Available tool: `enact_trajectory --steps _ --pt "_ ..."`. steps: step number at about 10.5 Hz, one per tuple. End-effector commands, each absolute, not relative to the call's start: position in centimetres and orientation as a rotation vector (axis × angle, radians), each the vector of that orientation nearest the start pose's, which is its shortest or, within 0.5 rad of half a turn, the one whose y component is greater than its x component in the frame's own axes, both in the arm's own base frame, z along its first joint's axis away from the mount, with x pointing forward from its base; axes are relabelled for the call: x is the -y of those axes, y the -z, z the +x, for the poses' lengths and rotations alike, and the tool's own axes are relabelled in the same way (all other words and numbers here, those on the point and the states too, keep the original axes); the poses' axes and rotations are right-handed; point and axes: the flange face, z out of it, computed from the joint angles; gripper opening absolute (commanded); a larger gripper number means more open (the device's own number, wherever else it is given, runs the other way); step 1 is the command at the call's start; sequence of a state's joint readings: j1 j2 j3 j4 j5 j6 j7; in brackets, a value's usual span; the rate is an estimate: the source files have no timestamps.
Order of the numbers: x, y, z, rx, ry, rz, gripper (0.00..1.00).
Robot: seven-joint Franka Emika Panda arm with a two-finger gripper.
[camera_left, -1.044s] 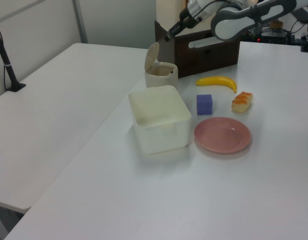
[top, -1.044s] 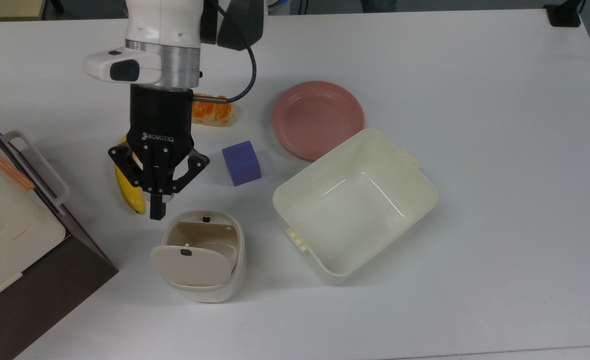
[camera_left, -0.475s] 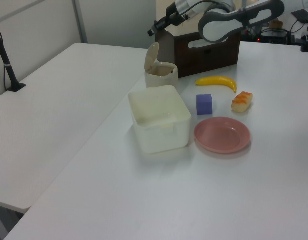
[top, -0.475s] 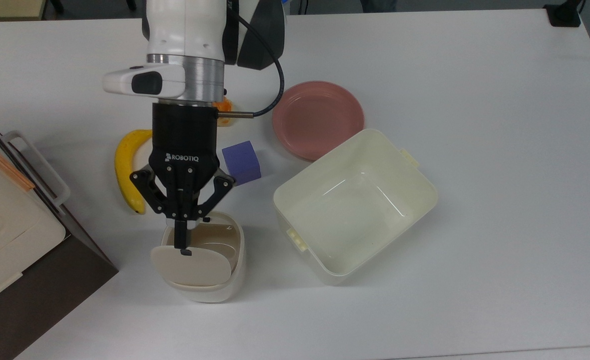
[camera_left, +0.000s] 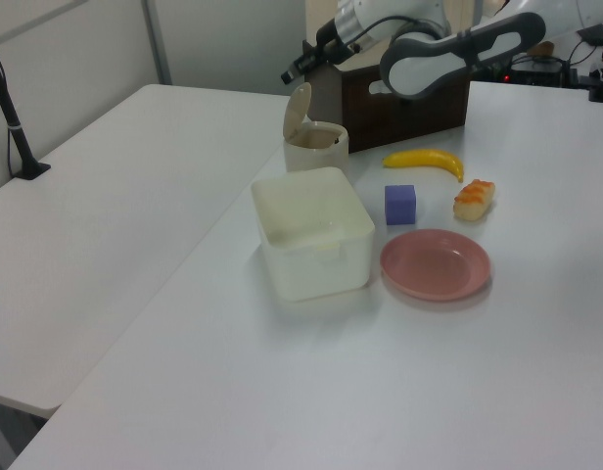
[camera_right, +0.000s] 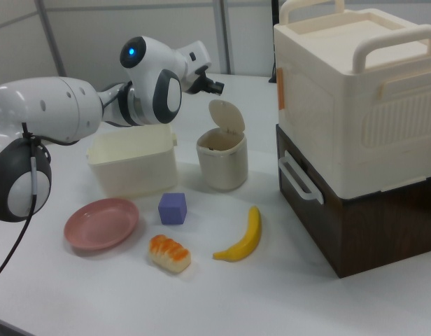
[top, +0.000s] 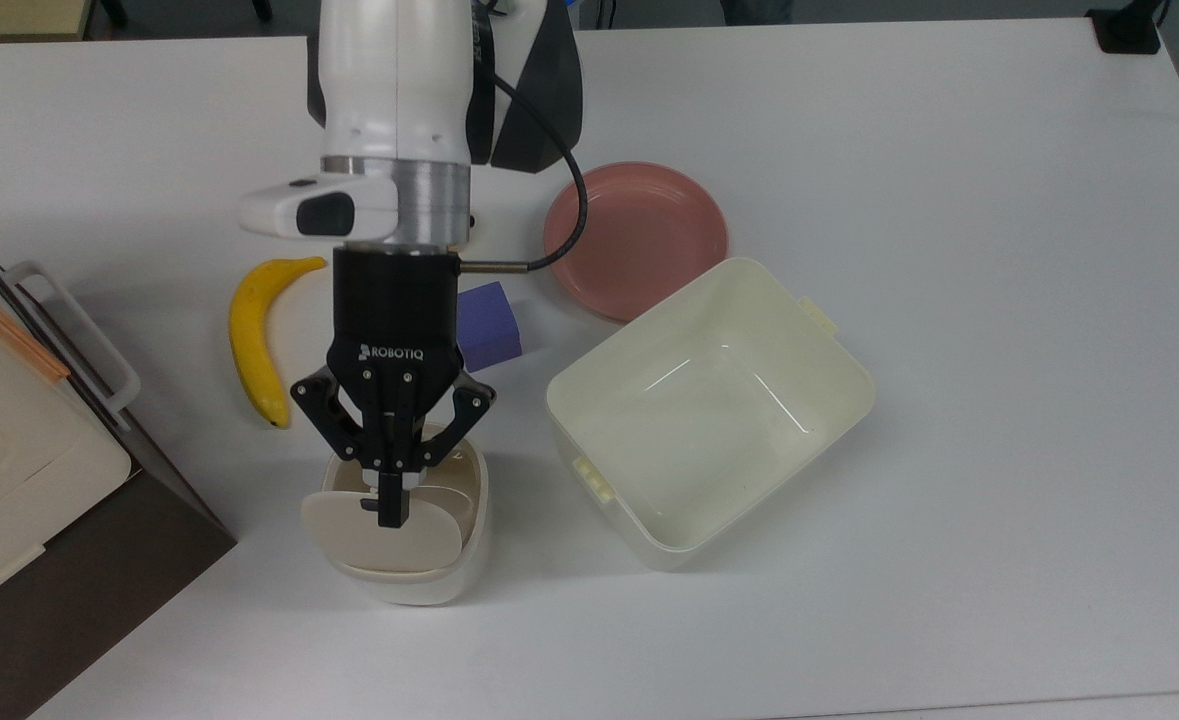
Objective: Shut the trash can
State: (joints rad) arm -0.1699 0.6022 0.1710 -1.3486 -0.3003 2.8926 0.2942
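White counter [top: 949, 200] carries everything, with a cream case on a dark brown box [camera_right: 355, 231] at its edge. Above it hang the jaws [top: 390, 512], pressed together into one dark tip that points, in the top view, over the raised lid [top: 381, 535] of the trash can [top: 409, 585]. In the left view the jaws [camera_left: 287, 77] sit just above and beside the lid's top edge; whether they touch it cannot be told. In the right view the jaws [camera_right: 217, 87] hover a little above the lid [camera_right: 227, 116], which stands upright and leaves the can's [camera_right: 222, 162] mouth open.

Directly below the jaws stands the trash can, small and cream-white. Toward the top view's right of the jaws lies the larger lidless tub [top: 829, 400]. Behind the jaws, partly under the wrist, is a purple cube [top: 494, 325], and beyond it a pink plate [top: 649, 230]. Toward the top view's left of the jaws lies a banana [top: 249, 340]. An orange-topped food piece [camera_right: 170, 253] rests near the plate [camera_right: 101, 222] in the right view.
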Motion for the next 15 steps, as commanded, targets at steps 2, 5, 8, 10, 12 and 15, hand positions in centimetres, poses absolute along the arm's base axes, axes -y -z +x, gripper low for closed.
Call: enact_trajectory --steps 2,5,8,10,12,15 --pt "2.4 -47.8 77.3 -0.150 1.452 -2.802 0.00" --pt "2.8 -46.3 77.1 -0.130 1.425 -2.837 0.00" --pt "4.0 -44.9 76.6 -0.134 1.395 -2.882 0.00" --pt "4.3 -44.5 75.9 -0.118 1.376 -2.910 0.00" --pt "4.5 -44.4 75.5 -0.122 1.365 -2.917 0.00" --pt "5.2 -44.7 75.3 -0.130 1.372 -2.921 0.00"
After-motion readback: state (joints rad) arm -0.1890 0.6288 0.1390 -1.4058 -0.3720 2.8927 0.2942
